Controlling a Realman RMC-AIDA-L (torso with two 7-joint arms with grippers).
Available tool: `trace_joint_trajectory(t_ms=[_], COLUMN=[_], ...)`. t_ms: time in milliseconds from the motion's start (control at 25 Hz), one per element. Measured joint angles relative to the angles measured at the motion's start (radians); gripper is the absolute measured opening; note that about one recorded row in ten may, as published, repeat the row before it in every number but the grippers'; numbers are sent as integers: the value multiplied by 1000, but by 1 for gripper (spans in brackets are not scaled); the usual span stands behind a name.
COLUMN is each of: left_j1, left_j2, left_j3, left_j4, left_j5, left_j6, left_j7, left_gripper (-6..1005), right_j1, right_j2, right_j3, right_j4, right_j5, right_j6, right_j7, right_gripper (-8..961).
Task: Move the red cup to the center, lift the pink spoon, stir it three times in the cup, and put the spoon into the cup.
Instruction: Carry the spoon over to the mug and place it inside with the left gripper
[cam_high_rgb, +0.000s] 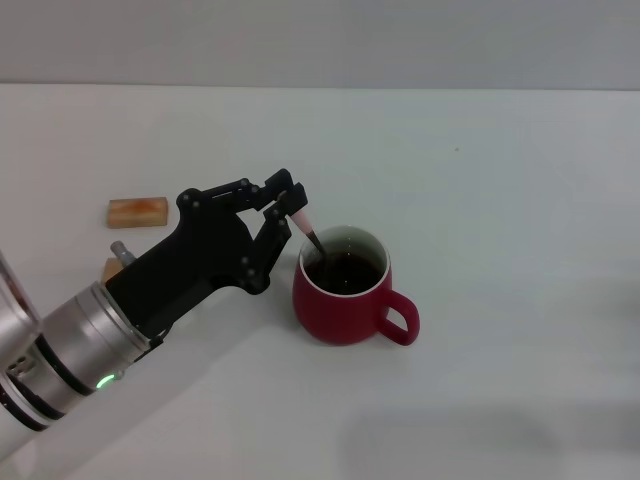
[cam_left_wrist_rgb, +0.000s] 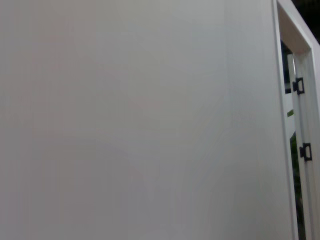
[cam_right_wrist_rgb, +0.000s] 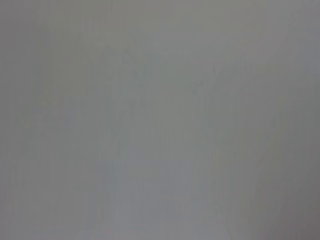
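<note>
Fingers (cam_high_rgb: 283, 190) of the left gripper (cam_high_rgb: 290, 205) are pinched together on the pale pink handle of the pink spoon (cam_high_rgb: 305, 228), holding it by its upper end. From that grip the spoon slants down and away from the gripper, toward the robot's right, and its dark neck dips into the dark liquid inside the red cup (cam_high_rgb: 345, 290). The bowl of the spoon is under the liquid and cannot be made out.

The cup stands upright on the white table (cam_high_rgb: 500, 180), just beside the gripper on its right and slightly nearer the robot than the fingertips. Its loop handle points away from the gripper, toward the robot's right and a little toward the robot. The black knuckles of the gripper sit close to the cup's near-left wall; whether they touch it cannot be told.

Behind the gripper, on its left, a tan wooden block (cam_high_rgb: 137, 212) lies flat on the table, well apart from the cup. A second tan block (cam_high_rgb: 112, 268) peeks out from beside the left arm's black wrist section, mostly hidden by it.

The left wrist view shows only a plain pale wall (cam_left_wrist_rgb: 140, 120) and a white door frame (cam_left_wrist_rgb: 285, 75) at one edge. The right wrist view shows nothing but a blank grey surface, and the right gripper appears in no view.
</note>
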Motion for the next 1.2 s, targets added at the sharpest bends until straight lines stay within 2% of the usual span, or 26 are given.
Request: trace_joint_trajectory(t_ms=[1200], left_j1=[-32], left_j2=[-5], left_j3=[12], left_j4=[0], left_j5=[0], left_j6=[-107], left_j7=[26], left_gripper=[191], right_j1=[0], right_j2=[0], right_j3=[4], right_j4=[-8], right_j5=[0], right_j6=[-1], right_j7=[1], right_gripper=[0])
